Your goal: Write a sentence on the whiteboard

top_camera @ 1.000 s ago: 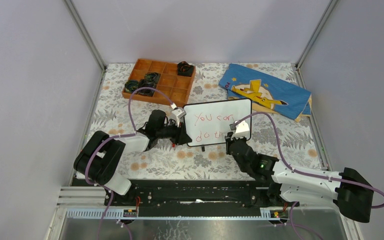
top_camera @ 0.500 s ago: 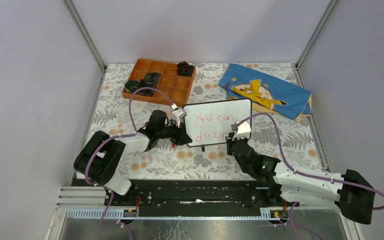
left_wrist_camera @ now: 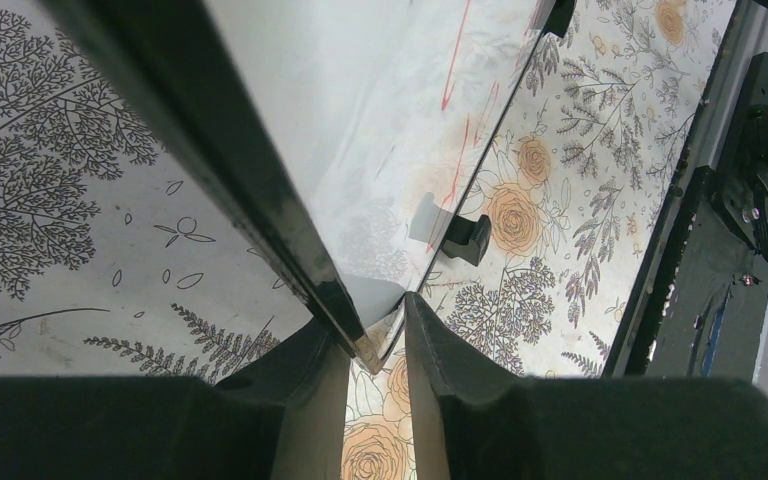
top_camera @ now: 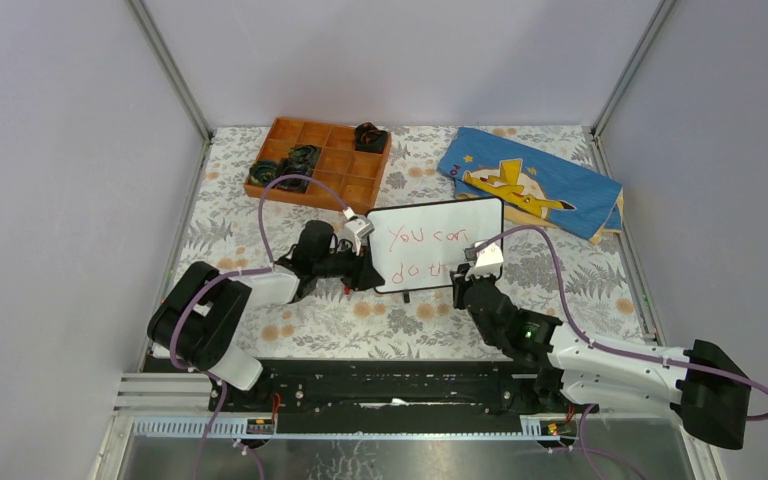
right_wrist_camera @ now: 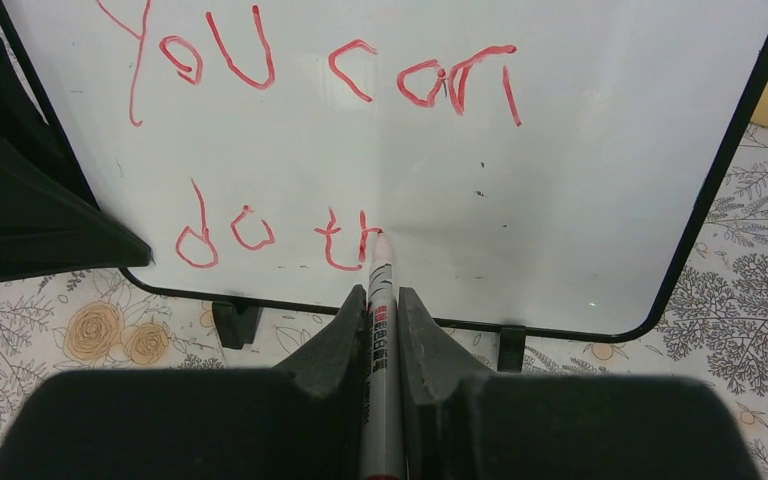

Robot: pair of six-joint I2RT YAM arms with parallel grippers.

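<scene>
The whiteboard (top_camera: pixel 435 245) stands tilted on two black feet mid-table; it also fills the right wrist view (right_wrist_camera: pixel 560 170). Red words on it (right_wrist_camera: pixel 340 70) read "You can" above "do th". My right gripper (right_wrist_camera: pixel 382 300) is shut on a marker (right_wrist_camera: pixel 380 300) whose red tip touches the board at the "h". In the top view the right gripper (top_camera: pixel 470 275) sits at the board's lower right. My left gripper (left_wrist_camera: pixel 375 335) is shut on the whiteboard's black-framed left corner (left_wrist_camera: pixel 345 300); in the top view the left gripper (top_camera: pixel 363 265) is at the board's left edge.
An orange compartment tray (top_camera: pixel 322 162) with dark items stands at the back left. A blue cloth with a yellow figure (top_camera: pixel 530 185) lies at the back right. The table carries a floral cover (top_camera: pixel 360 320); grey walls enclose it.
The right gripper has shifted slightly with the marker at the second line. The left arm and the board have not visibly moved.
</scene>
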